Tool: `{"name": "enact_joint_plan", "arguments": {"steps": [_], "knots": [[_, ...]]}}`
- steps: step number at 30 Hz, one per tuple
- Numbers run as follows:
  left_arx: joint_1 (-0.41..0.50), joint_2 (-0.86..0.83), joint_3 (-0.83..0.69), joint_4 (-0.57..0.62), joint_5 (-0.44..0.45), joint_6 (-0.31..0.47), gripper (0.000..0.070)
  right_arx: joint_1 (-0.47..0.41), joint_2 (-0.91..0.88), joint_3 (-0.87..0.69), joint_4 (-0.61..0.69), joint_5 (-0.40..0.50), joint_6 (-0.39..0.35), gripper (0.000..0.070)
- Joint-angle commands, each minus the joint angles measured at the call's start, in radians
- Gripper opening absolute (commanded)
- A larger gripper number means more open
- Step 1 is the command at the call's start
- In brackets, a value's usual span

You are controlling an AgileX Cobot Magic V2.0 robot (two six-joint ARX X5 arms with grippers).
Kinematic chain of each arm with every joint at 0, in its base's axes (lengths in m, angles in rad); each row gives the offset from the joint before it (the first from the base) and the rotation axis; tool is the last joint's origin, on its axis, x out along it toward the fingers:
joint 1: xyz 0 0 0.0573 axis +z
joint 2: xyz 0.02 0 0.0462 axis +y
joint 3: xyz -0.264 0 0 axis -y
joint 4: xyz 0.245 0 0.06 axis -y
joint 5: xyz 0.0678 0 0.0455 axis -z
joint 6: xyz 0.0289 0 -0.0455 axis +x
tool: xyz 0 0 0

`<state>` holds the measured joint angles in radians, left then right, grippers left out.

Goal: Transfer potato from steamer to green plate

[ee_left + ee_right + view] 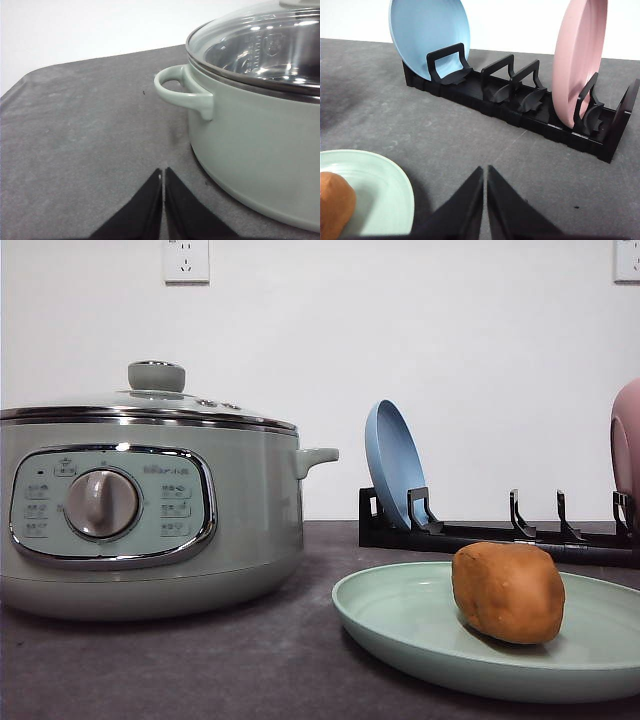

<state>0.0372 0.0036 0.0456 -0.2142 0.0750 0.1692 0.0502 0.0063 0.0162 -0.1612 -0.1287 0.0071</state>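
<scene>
The orange-brown potato (508,592) lies on the pale green plate (400,615) at the front right of the table. In the right wrist view the potato (335,205) shows at the plate's (385,190) near side. The steamer (150,530) stands at the left with its glass lid on. My left gripper (163,172) is shut, empty, well above the grey mat beside the steamer's (260,145) side handle. My right gripper (485,170) is shut and empty over the mat, between the plate and the rack.
A black dish rack (480,535) stands behind the green plate, holding an upright blue plate (393,465) and a pink dish (627,440). In the right wrist view the rack (520,107) has free slots between them. Grey mat (75,140) lies open beside the steamer.
</scene>
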Motion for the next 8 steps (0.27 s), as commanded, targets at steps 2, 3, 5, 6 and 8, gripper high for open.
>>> {"name": "enact_joint_plan", "arguments": {"steps": [2, 3, 5, 6, 8], "knots": [[0.000, 0.000, -0.014, -0.026, -0.001, -0.006, 0.0000, -0.002, -0.003, -0.004, 0.003, -0.001, 0.007, 0.0000], [0.000, 0.000, -0.014, -0.025, -0.001, -0.006, 0.0000, -0.002, -0.003, -0.004, 0.003, -0.001, 0.007, 0.0000], [0.000, 0.000, -0.014, -0.025, -0.001, -0.006, 0.0000, -0.002, -0.003, -0.004, 0.003, -0.001, 0.007, 0.0000], [0.000, -0.001, -0.014, -0.025, -0.001, -0.006, 0.0000, -0.002, -0.003, -0.004, 0.003, -0.001, 0.007, 0.0000], [0.000, -0.001, -0.014, -0.025, -0.001, -0.006, 0.0000, -0.002, -0.003, -0.004, 0.003, -0.001, 0.007, 0.0000]]}}
